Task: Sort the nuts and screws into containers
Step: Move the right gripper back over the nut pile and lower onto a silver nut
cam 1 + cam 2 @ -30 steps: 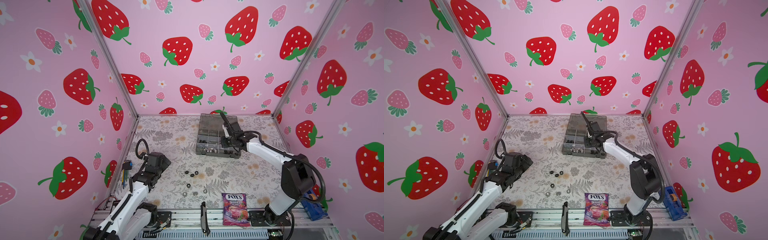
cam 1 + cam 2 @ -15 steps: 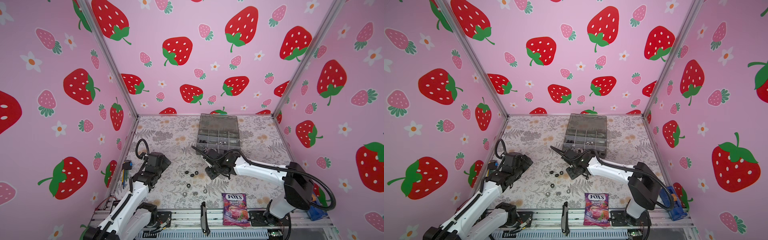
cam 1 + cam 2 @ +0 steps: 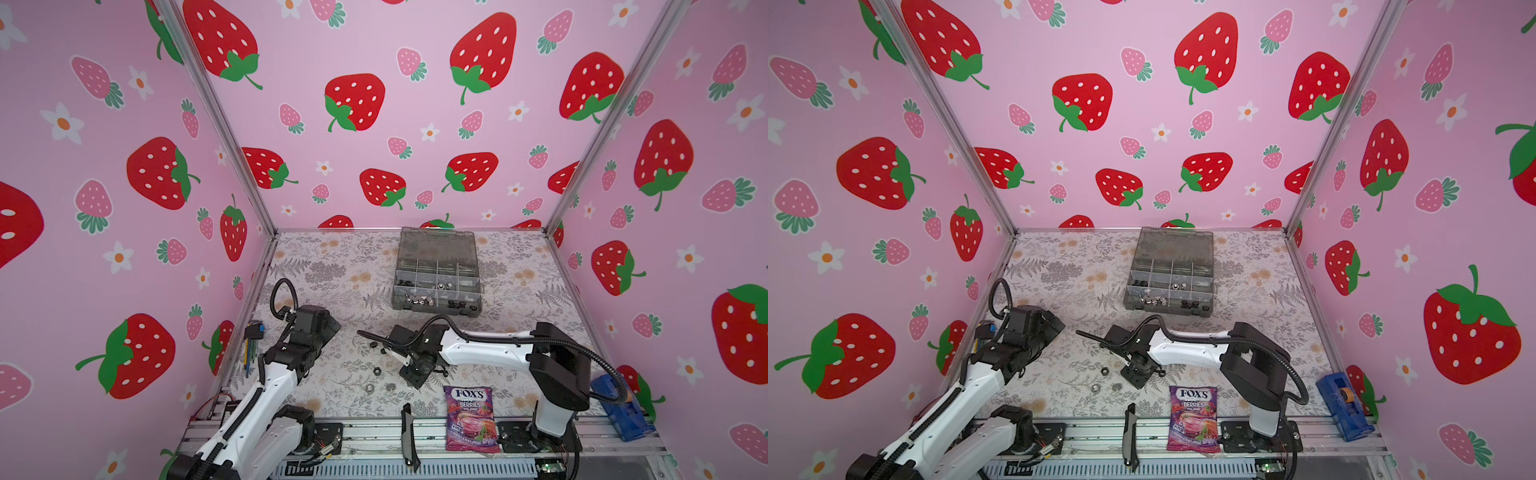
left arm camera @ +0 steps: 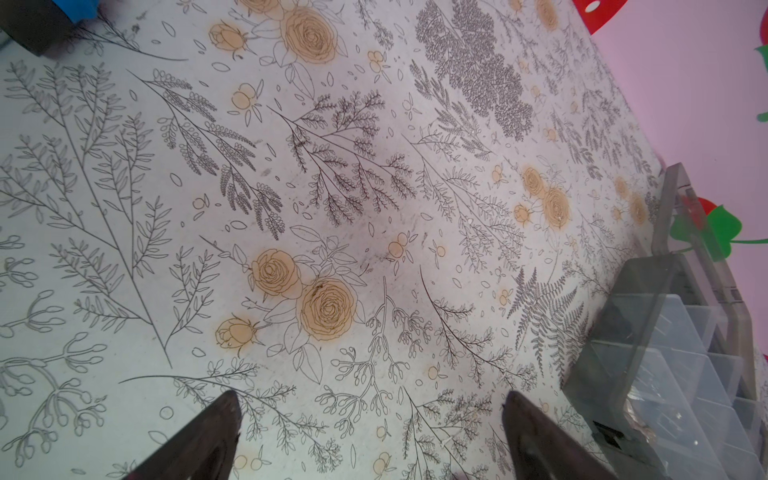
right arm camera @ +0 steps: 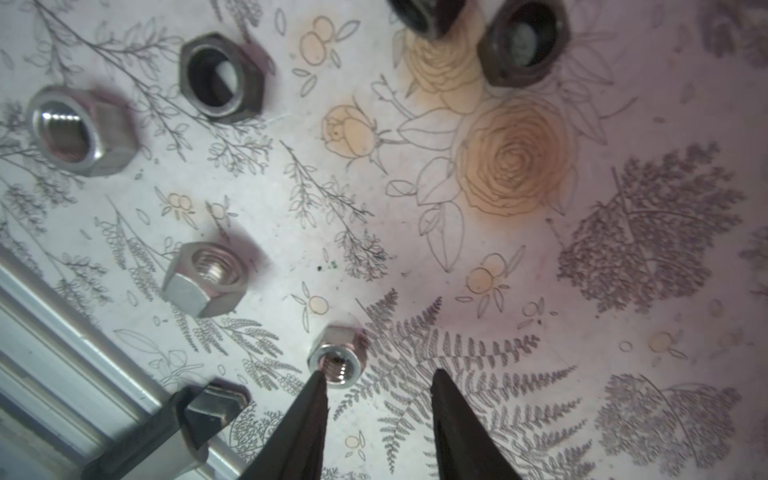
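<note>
Loose nuts (image 5: 203, 278), silver and dark, lie scattered on the floral table (image 5: 582, 291), in front of the organiser box (image 3: 436, 270). The box stands near the back wall with its lid open, and its near compartments (image 3: 419, 300) hold more nuts.

One small silver nut (image 5: 336, 360) sits at the tip of one finger of the right gripper (image 5: 378, 415), outside the gap. The jaws are partly apart with nothing between them.

The left gripper (image 4: 370, 415) hangs over bare table, spread wide and empty. A candy bag (image 3: 469, 415) lies at the front edge.
</note>
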Controlling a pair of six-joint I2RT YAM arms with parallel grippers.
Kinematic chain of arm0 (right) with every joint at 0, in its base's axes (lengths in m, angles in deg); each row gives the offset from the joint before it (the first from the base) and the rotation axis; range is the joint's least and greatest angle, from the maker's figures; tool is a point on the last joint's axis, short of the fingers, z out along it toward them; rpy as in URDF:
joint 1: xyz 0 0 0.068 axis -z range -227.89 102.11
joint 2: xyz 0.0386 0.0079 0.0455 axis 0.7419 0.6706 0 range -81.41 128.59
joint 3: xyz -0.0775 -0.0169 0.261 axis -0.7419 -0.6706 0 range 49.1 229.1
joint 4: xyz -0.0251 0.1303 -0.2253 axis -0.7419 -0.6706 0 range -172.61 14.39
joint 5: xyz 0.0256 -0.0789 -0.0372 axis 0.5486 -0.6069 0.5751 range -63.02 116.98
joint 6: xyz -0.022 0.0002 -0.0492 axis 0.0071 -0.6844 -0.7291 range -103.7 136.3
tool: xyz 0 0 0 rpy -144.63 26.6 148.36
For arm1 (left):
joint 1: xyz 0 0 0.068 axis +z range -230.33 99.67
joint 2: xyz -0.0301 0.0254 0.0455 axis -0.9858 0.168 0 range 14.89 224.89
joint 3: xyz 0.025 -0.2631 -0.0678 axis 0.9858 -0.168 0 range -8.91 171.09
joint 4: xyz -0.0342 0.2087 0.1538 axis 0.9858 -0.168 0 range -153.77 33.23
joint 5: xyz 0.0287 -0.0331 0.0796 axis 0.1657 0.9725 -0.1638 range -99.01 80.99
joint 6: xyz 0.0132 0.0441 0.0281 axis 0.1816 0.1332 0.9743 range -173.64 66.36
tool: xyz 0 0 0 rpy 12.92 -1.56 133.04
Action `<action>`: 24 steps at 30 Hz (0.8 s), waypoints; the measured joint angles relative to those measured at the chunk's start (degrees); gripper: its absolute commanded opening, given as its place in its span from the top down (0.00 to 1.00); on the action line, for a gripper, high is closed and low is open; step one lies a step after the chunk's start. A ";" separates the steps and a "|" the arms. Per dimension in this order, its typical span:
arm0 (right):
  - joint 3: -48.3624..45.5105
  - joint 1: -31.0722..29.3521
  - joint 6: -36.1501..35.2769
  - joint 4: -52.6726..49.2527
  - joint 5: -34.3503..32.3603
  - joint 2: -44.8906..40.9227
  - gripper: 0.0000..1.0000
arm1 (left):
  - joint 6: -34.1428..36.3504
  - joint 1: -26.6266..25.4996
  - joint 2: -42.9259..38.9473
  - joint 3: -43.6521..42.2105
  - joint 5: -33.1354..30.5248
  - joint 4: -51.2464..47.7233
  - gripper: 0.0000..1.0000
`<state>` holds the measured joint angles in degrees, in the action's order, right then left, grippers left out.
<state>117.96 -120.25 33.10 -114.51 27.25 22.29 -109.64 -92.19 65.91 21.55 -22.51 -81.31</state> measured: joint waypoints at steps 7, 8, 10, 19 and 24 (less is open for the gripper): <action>0.94 -0.44 -2.21 -0.13 2.16 2.40 0.56 | 0.00 0.24 0.00 0.00 0.02 0.00 0.01; 1.03 -0.46 -2.54 -0.13 2.27 2.80 0.56 | 0.00 0.28 0.00 0.00 0.02 0.00 0.01; 1.05 -0.50 -2.99 -0.20 2.34 3.43 0.57 | 0.00 0.35 0.02 0.00 0.02 0.00 0.01; 1.18 -0.70 -3.41 -0.44 1.97 4.20 0.61 | 0.00 0.55 0.02 0.00 0.04 0.00 0.01; 1.38 -0.72 -3.39 -1.01 1.09 4.42 0.65 | 0.00 0.81 0.02 0.00 0.07 0.00 0.01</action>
<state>119.33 -120.97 29.71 -115.51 28.34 26.71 -109.64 -91.38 65.93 21.55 -22.44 -81.31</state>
